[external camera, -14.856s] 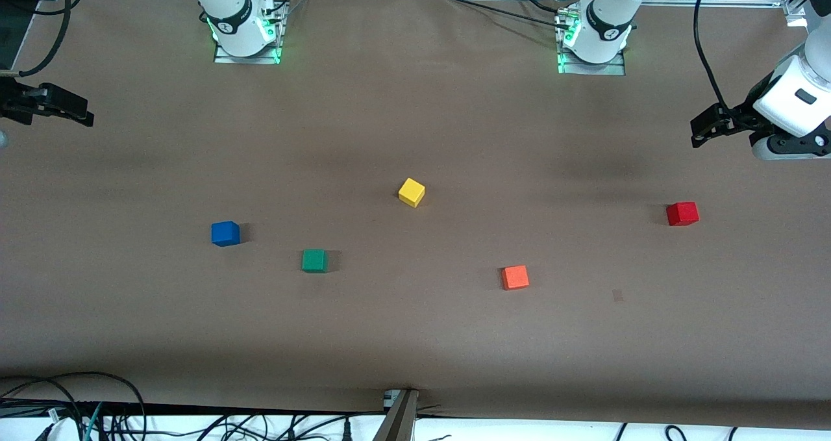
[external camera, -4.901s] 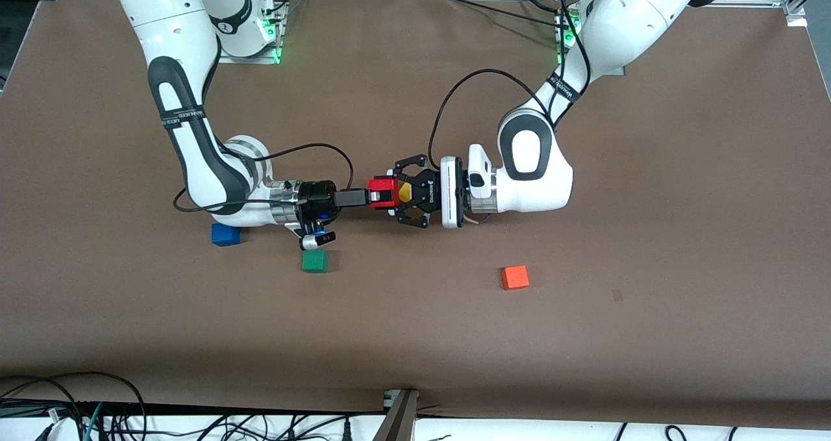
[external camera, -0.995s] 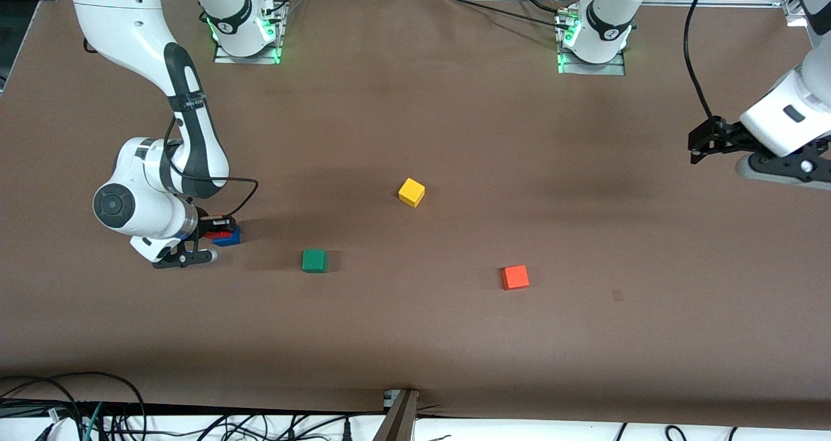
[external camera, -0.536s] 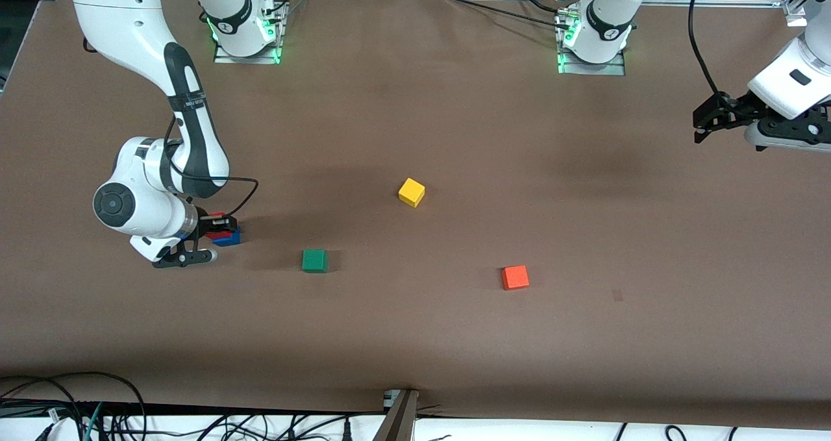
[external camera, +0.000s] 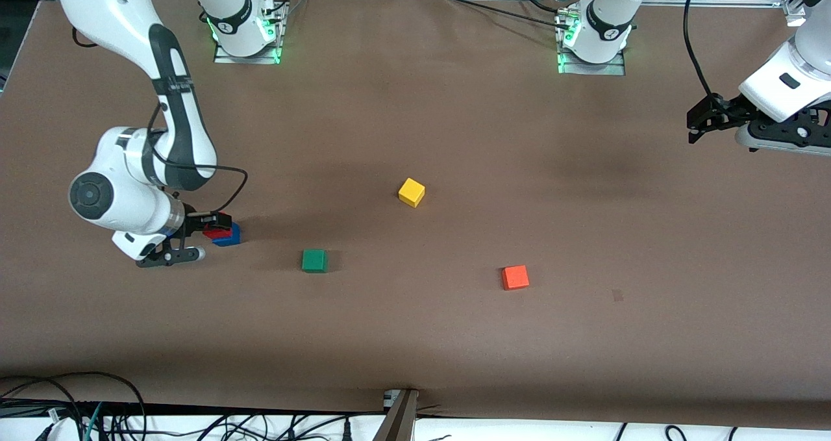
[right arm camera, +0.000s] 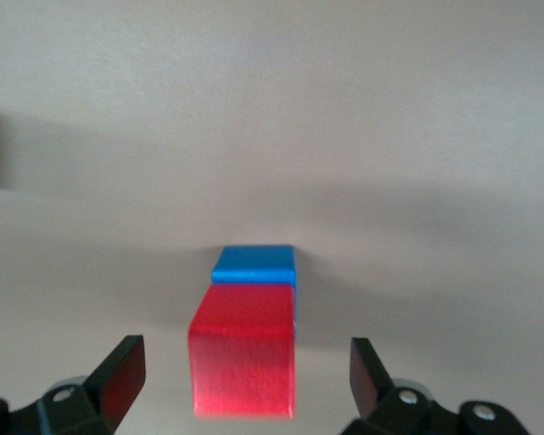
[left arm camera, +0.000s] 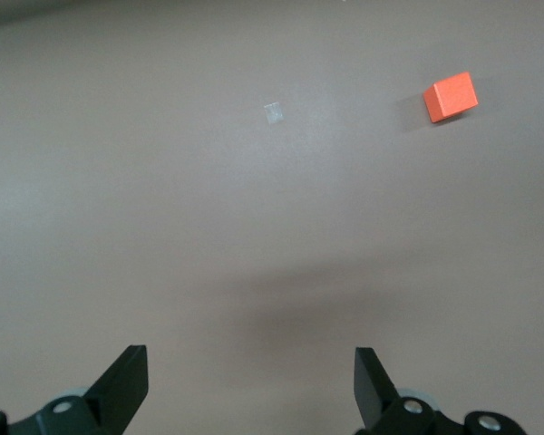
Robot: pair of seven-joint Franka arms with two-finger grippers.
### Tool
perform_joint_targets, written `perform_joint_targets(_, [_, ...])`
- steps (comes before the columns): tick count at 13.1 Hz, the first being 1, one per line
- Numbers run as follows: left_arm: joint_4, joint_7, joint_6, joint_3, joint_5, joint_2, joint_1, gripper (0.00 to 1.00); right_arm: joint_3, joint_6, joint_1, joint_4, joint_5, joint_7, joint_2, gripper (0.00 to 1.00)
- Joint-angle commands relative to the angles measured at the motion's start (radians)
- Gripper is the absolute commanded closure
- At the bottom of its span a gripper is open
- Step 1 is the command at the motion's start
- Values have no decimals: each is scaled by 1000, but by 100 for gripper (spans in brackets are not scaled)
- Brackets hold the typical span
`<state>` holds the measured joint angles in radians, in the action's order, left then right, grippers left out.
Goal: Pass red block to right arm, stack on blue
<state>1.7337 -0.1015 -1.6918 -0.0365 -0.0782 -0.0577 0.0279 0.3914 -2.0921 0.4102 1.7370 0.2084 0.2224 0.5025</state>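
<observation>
Red block [right arm camera: 243, 349] sits on blue [right arm camera: 254, 265]; right end effector [right arm camera: 240, 376] spread wide around it, left end effector [left arm camera: 251, 391] wide, waiting.

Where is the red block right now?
The red block sits on top of the blue block toward the right arm's end of the table, between the open fingers of the right gripper, with the green block its nearest other neighbour.

Red block [right arm camera: 243, 349] sits on blue block [right arm camera: 254, 265], between spread right claw [right arm camera: 245, 381] fingers.
</observation>
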Motion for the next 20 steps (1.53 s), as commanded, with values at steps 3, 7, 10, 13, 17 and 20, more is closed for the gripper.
perform_joint_targets(3, [-5, 0, 7, -11, 12, -7, -13, 0, 67, 323, 5, -222, -30, -3, -35, 0])
perform_joint_targets(7, [-10, 0, 24, -11, 12, -8, -13, 0, 96, 550, -2, -381, -37, -12, -35, 0])
perform_joint_targets(10, [-22, -1, 31, -13, 12, -7, -7, 0, 115, 679, -5, -488, -30, -20, -39, 0])
perform_joint_targets(13, [-23, -1, 31, -13, 12, -7, -3, 0, 96, 721, -10, -511, -38, -118, -86, 0])
perform_joint_targets(17, [-23, -1, 31, -13, 12, -7, -2, 0, -182, 728, -212, -415, -134, -259, -220, 0])
perform_joint_targets(20, [-23, -1, 31, -13, 12, -8, -3, 0, -351, 715, -329, -277, -169, -385, -366, 0])
